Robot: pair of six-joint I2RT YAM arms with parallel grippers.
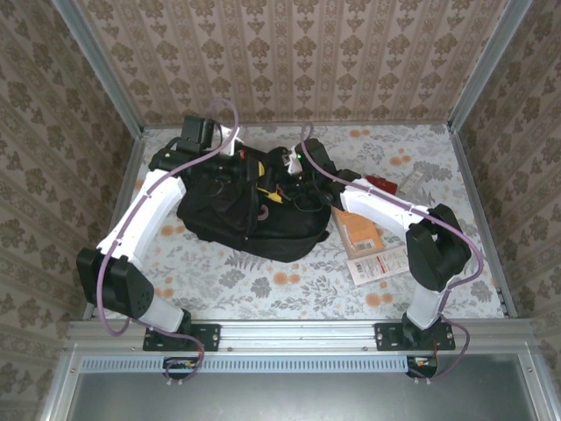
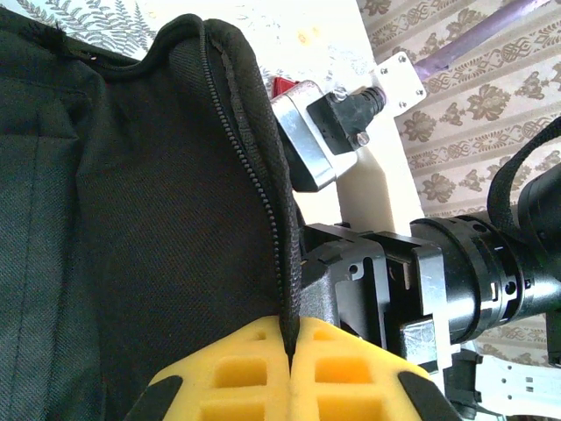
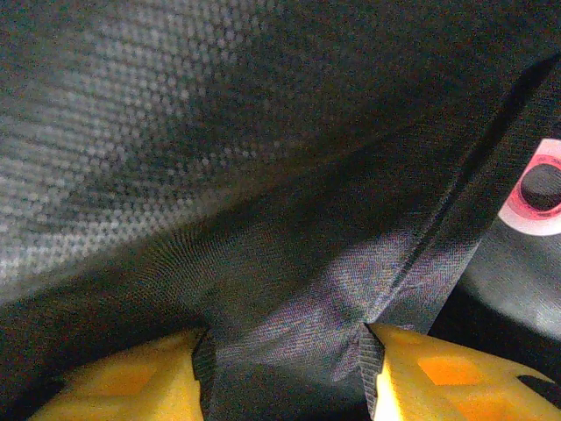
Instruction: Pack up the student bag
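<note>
Student bag [image 1: 237,219] fabric could be pulled out of the pinch if the rim is tugged unevenly, and the opening would be let fall shut; the bag might also be dragged onto the packets [image 1: 364,241] beside it. It is laid at the middle of the counter [image 1: 289,285], its zipped rim [image 2: 260,167] pinched between the closed left jaws near the middle of its far side. A fabric fold is set between the half-spread right jaws; whether it is clamped cannot be told.

White arms [image 1: 145,215], purple cables [image 1: 107,263] — left hand [image 2: 289,351], right hand [image 3: 285,373] yellow-padded
</note>
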